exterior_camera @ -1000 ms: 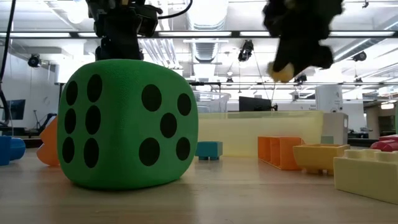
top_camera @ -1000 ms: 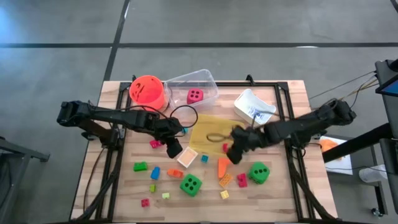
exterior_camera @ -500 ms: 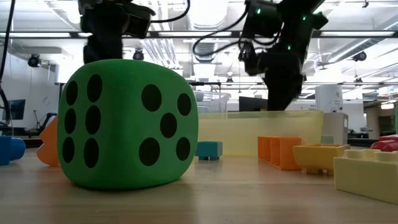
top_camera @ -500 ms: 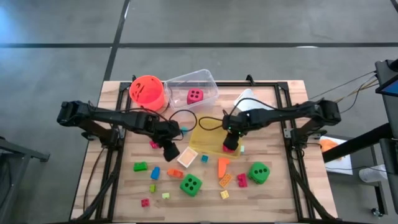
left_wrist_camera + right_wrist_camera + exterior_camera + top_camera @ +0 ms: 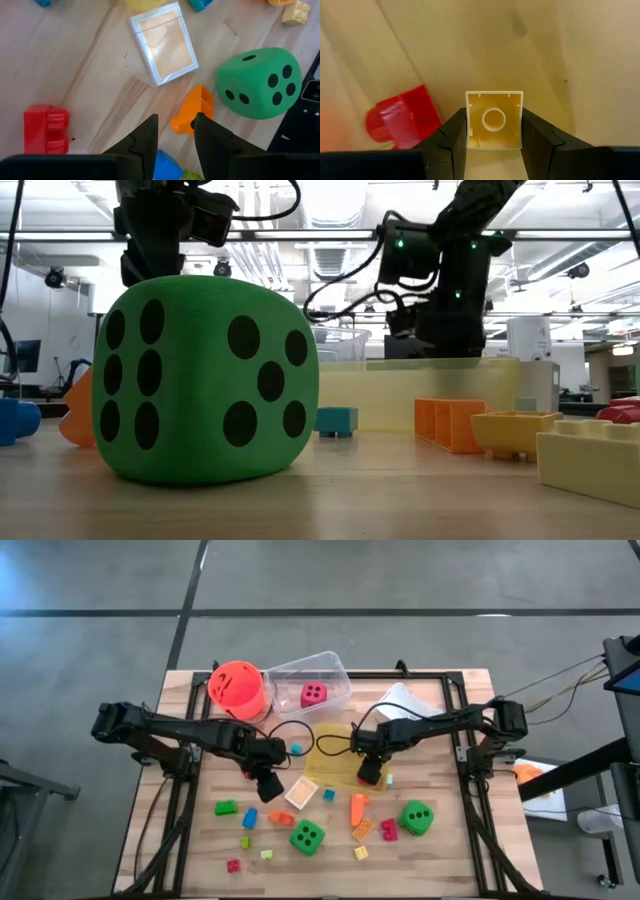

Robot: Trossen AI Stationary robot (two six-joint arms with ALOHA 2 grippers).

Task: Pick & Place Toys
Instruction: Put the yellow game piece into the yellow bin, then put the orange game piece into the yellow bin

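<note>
High view: right gripper (image 5: 368, 773) hangs low over the yellow tray (image 5: 335, 745), near its front edge. Right wrist view shows its jaws grasping a pale yellow block (image 5: 494, 120) by two opposite flat sides, hollow underside toward the camera; a red block (image 5: 402, 118) lies just beside it on the tray floor.

Left gripper (image 5: 267, 783) sits over the surface left of the tray, above scattered toys. Its jaws are partly open with nothing between them; the left wrist view shows an orange piece (image 5: 194, 110), a green die (image 5: 260, 82), a red brick (image 5: 46, 129) and a clear-edged card box (image 5: 164, 43) below.

Handling, as judged:
- Blocks look like light, hard, hollow plastic. Smooth walls, so probably slippery; a square pinch across flat sides, as now, is the safest hold.
- Die looks soft and dimpled, likely foam; too wide for a narrow pinch, needs wide jaws across two faces.
- Whether the held block touches the tray floor cannot be told.

Other toys stay scattered on the surface in front of the tray; a pink die (image 5: 313, 694) sits in the clear bin (image 5: 333, 668).
</note>
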